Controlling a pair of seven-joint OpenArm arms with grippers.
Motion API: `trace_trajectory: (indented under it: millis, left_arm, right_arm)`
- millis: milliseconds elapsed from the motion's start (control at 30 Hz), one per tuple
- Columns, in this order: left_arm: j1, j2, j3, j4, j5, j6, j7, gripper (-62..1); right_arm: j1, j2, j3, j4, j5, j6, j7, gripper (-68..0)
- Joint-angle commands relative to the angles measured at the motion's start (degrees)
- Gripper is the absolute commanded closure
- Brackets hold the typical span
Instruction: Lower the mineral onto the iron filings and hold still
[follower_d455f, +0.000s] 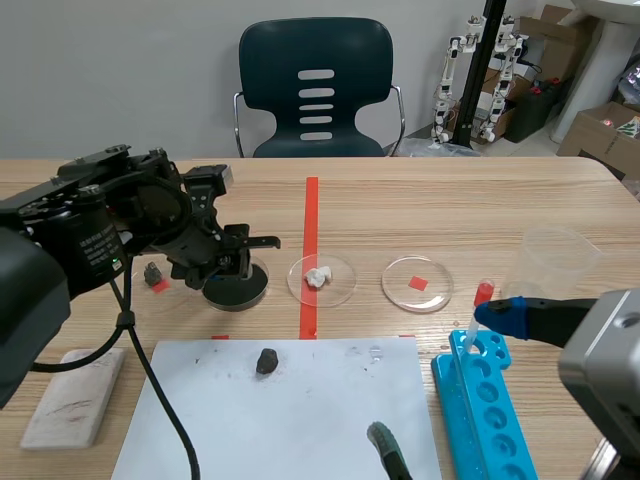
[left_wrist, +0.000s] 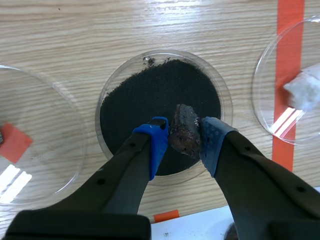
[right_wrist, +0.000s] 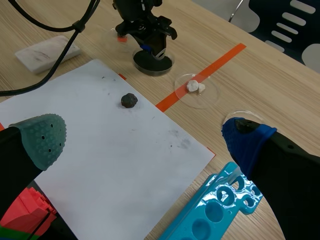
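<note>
I saw the wooden tabletop (follower_d455f: 450, 210) with a large white sheet (follower_d455f: 300, 420) lying at its near side. The right hand (right_wrist: 145, 137) hovered above this sheet with its fingers spread wide and held nothing. Just beside the sheet lay a blue tube rack (follower_d455f: 485, 400). Beyond the sheet stood a row of clear dishes. Over the dish (left_wrist: 116, 75) of iron filings (left_wrist: 140, 105) was the left hand (left_wrist: 184, 150), pinching the mineral (left_wrist: 185, 131), a rough dark brown stone, between its two blue pads. The mineral was over the filings, a little off the middle; whether it touched them I could not tell. A dish with a grey stone (follower_d455f: 153, 273) stood close at one side, and a dish with white lumps (follower_d455f: 321, 279) at the other. A dark stone (follower_d455f: 266, 361) lay loose on the sheet.
</note>
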Motion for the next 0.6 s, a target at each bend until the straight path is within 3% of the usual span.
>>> trace_trajectory:
  millis: [0,333,567]
  left_arm:
    - [-1.44,0.70,-0.33,0.31,-0.17,0.09,-0.66,-10.0]
    - [-3.76,1.84,-0.48,-7.13,0.00,0.76,-3.56,-10.0]
    - [-3.74,1.84,-0.48,-8.35,0.02,1.20,-4.61,-10.0]
  right_arm:
    - [0.04,-0.15,0.37,1.16,0.39,0.00,0.85,-67.9]
    - [0.04,-0.15,0.37,1.16,0.39,0.00,0.87,-67.9]
    - [0.04,-0.15,0.37,1.16,0.39,0.00,0.85,-67.9]
